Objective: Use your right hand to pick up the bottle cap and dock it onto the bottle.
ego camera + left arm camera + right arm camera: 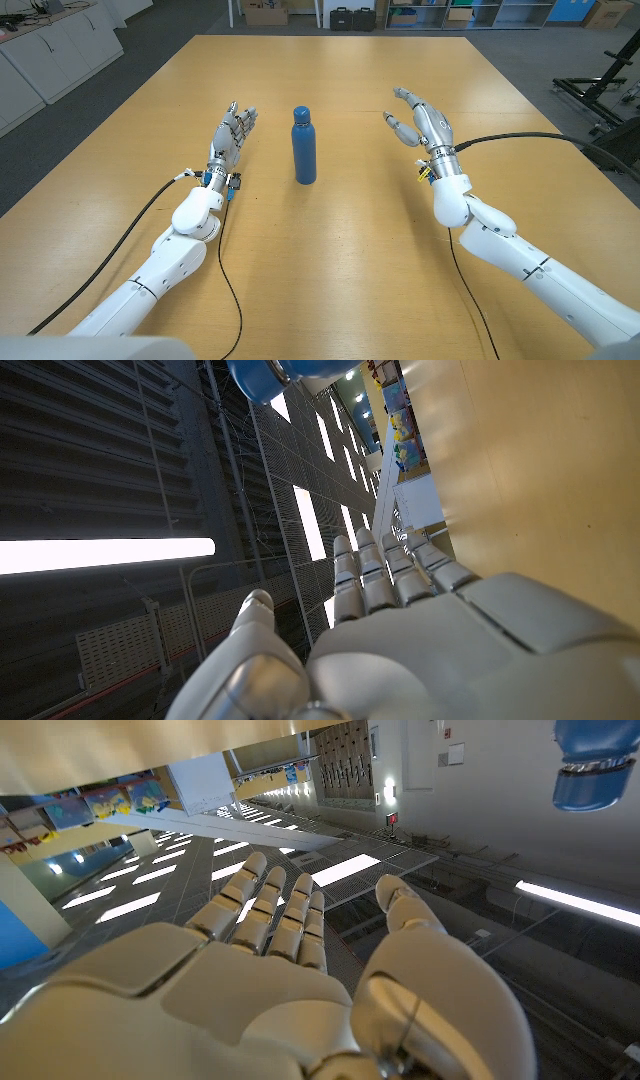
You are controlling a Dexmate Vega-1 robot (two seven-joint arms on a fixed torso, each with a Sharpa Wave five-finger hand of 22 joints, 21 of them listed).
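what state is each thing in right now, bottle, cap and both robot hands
bottle: upright on the table, between the two hands, touched by neither
bottle cap: on top of the bottle; how firmly it sits cannot be told
left robot hand: empty, fingers straight and close together, beside the bottle
right robot hand: empty, fingers and thumb spread apart, clear of the bottle

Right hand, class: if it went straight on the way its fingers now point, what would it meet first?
Probably nothing: the right hand points up the table toward its far edge, and the bottle stands well aside of that line, though depth is uncertain.
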